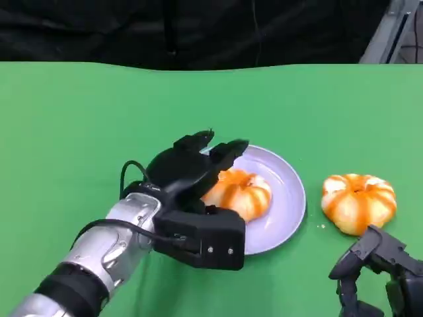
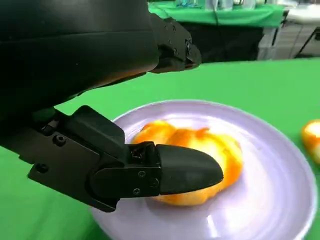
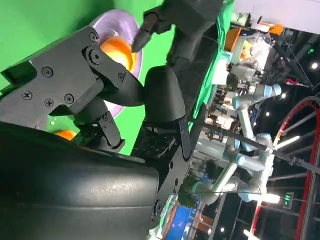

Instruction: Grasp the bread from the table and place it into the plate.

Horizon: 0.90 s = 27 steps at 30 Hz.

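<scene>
A round orange-and-white bread [image 1: 243,193] lies on the pale purple plate [image 1: 289,179] near the table's middle. My left hand [image 1: 188,168] reaches over the plate's near-left rim, its fingers spread above the bread. In the left wrist view the thumb [image 2: 185,170] sits just in front of the bread [image 2: 217,150] while the other fingers stay well above it, holding nothing. A second bread [image 1: 358,201] lies on the green cloth right of the plate. My right hand [image 1: 378,264] hangs low at the near right, just in front of that bread, with nothing in it.
The green table [image 1: 79,119] stretches wide to the left and behind the plate. A dark backdrop [image 1: 185,30] runs along the far edge. The right wrist view shows other robot arms [image 3: 250,100] and equipment beyond the table.
</scene>
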{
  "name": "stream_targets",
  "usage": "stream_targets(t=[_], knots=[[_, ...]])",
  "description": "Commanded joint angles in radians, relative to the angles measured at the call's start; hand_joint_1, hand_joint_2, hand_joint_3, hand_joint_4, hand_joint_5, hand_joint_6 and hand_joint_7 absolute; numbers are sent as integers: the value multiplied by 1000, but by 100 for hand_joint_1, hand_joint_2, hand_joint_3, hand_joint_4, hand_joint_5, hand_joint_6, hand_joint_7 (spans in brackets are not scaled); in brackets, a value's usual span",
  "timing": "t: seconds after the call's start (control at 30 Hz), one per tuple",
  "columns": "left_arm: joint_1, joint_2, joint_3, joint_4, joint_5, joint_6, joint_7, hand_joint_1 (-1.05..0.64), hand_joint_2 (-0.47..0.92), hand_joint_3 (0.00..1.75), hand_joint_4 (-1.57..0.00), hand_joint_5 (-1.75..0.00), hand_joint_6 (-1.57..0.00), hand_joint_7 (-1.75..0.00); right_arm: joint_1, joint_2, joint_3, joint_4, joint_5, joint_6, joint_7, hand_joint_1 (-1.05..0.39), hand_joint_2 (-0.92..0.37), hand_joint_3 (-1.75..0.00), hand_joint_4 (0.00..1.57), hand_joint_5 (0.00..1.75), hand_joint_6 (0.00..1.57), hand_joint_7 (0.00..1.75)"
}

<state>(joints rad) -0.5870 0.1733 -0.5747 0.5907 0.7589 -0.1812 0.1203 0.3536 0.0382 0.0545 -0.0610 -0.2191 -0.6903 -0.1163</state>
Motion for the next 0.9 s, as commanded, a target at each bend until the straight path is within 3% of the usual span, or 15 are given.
stream_targets(t=[0.03, 0.13, 0.17, 0.2, 0.23, 0.33, 0.37, 0.4, 0.57, 0.6, 0.63, 0.7, 0.8, 0.83, 0.9], knots=[[25, 25, 16, -31, -8, 8, -22, -105, 92, 71, 0, 0, -8, -1, 0, -12, -6, 4, 8, -20, -4, -13, -50, -124, 84, 175, 76, 151], [27, 24, 18, -35, -6, 9, -25, -105, 92, 70, 0, 0, -8, -1, -1, -12, -6, 5, 8, -21, -4, -13, -50, -124, 84, 175, 76, 152], [77, 50, 68, -106, -78, -57, -23, -105, 92, 70, 0, 0, -8, -1, -6, -12, -8, 15, 10, -28, -5, -13, -50, -124, 84, 175, 76, 152], [115, 70, 107, -160, -133, -107, -24, -84, 92, 43, -14, -5, -27, -4, -11, -13, -9, 24, 12, -34, -5, -13, -50, -124, 84, 175, 76, 152], [142, 83, 135, -200, -172, -142, -27, -76, 92, 33, -19, -7, -34, -5, -14, -13, -9, 30, 13, -39, -6, -13, -50, -124, 84, 175, 76, 152], [242, 95, 198, -303, -267, -150, -69, -70, 92, 23, -23, -8, -41, -5, -16, -15, -12, 34, 13, -40, -2, -13, -50, -124, 85, 175, 76, 152], [303, 98, 230, -361, -322, -137, -94, -27, 92, 17, -56, -15, -64, -8, -16, -18, -13, 32, 12, -37, 0, -13, -50, -124, 84, 175, 76, 152], [345, 99, 253, -406, -360, -124, -114, -9, 92, 14, -70, -16, -75, -8, -16, -19, -14, 31, 12, -35, 2, -13, -50, -124, 84, 175, 75, 152], [388, 91, 283, -471, -382, -89, -161, 3, 92, 12, -81, -15, -82, -7, -16, -20, -15, 30, 12, -33, 3, -14, -51, -124, 84, 175, 75, 152], [469, 86, 338, -560, -590, -15, -264, 3, 92, 12, -81, -15, -83, -7, -16, -20, -12, 28, 22, -27, 9, -14, -51, -124, 84, 175, 75, 152], [529, 82, 379, -629, -748, 44, -342, 5, 79, 65, -97, -56, -105, -31, -17, -20, -11, 26, 29, -23, 13, -13, -51, -123, 84, 175, 75, 152], [592, 82, 424, -708, -918, 115, -427, 6, 60, 115, -90, -107, -102, -74, -17, -20, -9, 24, 37, -18, 18, -12, -51, -123, 84, 175, 75, 152], [648, 88, 461, -779, -1043, 198, -475, 6, 55, 127, -88, -120, -97, -92, -18, -18, -11, 24, 35, -17, 18, -12, -51, -122, 84, 175, 75, 152], [686, 89, 486, -821, -1125, 245, -502, 11, 50, 147, -93, -152, -92, -134, -20, -17, -12, 25, 33, -17, 18, -12, -51, -122, 84, 175, 75, 152], [726, 90, 517, -873, -1215, 311, -532, 13, 46, 159, -96, -170, -87, -161, -21, -17, -14, 26, 32, -17, 17, -12, -51, -122, 84, 175, 75, 152]])
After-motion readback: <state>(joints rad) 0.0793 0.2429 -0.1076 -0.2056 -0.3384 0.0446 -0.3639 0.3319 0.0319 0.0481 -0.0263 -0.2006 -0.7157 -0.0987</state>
